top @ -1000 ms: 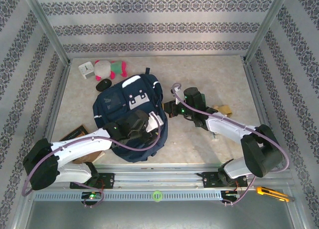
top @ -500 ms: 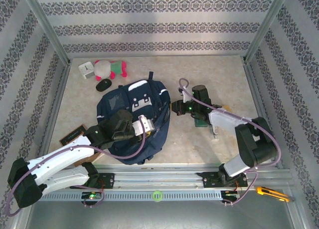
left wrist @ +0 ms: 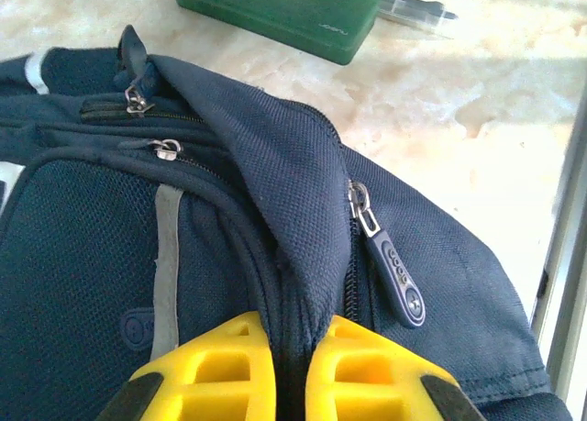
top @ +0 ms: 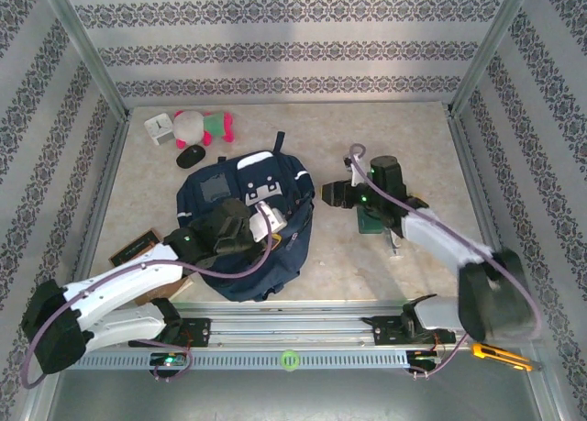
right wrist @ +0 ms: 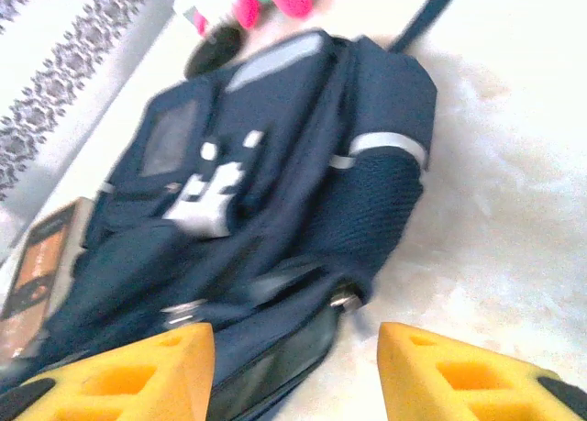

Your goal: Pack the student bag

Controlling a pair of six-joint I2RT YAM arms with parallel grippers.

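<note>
The student bag (top: 220,187), navy with grey-white patches, lies face up on the table's centre-left. My left gripper (top: 267,221) sits on the bag's right side. In the left wrist view its yellow fingers (left wrist: 206,371) are shut on a raised fold of the bag's navy fabric (left wrist: 293,210) beside a zip with a blue pull (left wrist: 396,272). My right gripper (top: 328,193) hangs just off the bag's right edge. It stands open (right wrist: 293,352), with the blurred bag (right wrist: 275,155) ahead and a table patch between its fingers.
A pink-and-white plush toy (top: 204,126), a small white cube (top: 159,127) and a black mouse (top: 190,155) lie behind the bag. A green case (top: 371,221) (left wrist: 284,13) sits under the right arm. A dark book (top: 138,247) lies front left. A yellow knife (top: 500,355) rests outside the frame rail.
My left gripper closed on the bag's fabric and pulled it up into a fold. My right gripper opened, let go and drew back to the right. The bag shifted slightly.
</note>
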